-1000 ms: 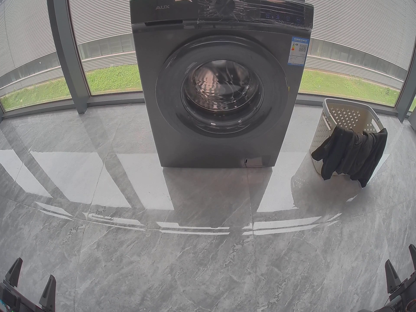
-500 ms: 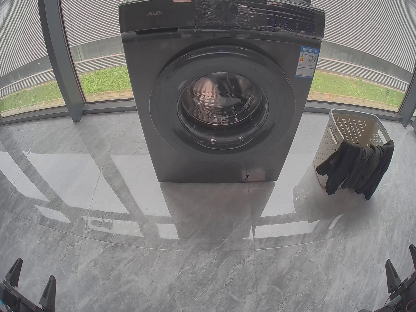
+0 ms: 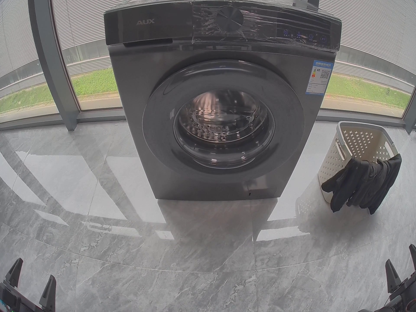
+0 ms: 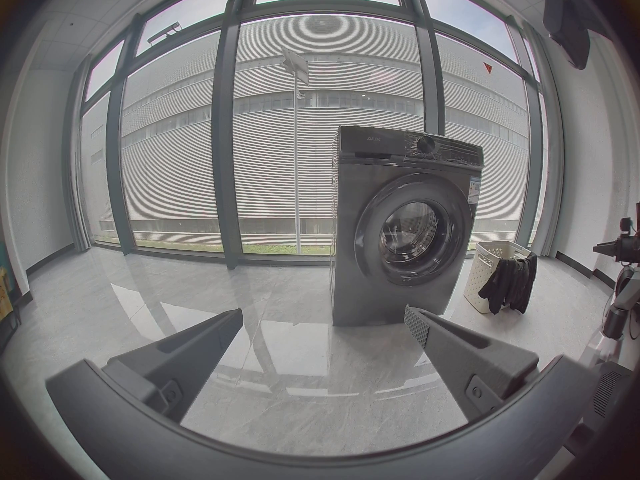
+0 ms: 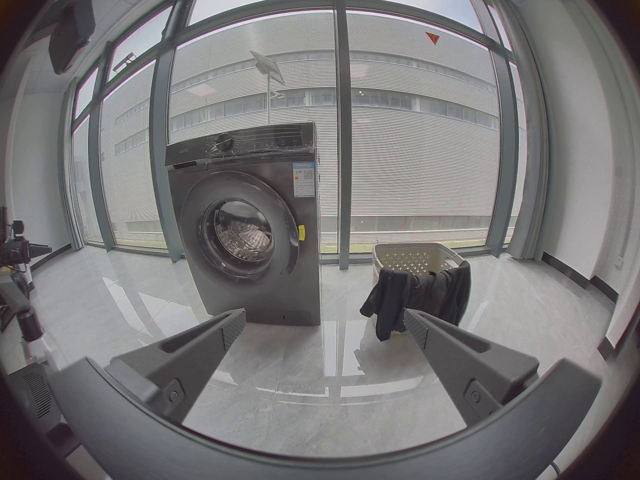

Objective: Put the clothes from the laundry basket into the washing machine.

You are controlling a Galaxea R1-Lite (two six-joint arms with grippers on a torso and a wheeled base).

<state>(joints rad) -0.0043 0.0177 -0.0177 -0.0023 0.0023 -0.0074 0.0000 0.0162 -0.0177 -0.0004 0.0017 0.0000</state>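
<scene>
Low at the near left corner of the head view, the left gripper has its two dark fingers spread wide, with nothing between them and nothing touching them. It points forward, held about level, and its wrist view looks across the floor through the gap between the fingers. At the near right corner, the right gripper is spread just as wide and is empty too, also facing forward. Both are well apart from the work.

Straight ahead stands the grey washing machine, with its round glass door shut against the front. Near it on the robot's right, but not touching it, the white laundry basket sits on the tiles by the window. Dark clothes are draped over the basket's near rim and hang down its outer wall.
</scene>
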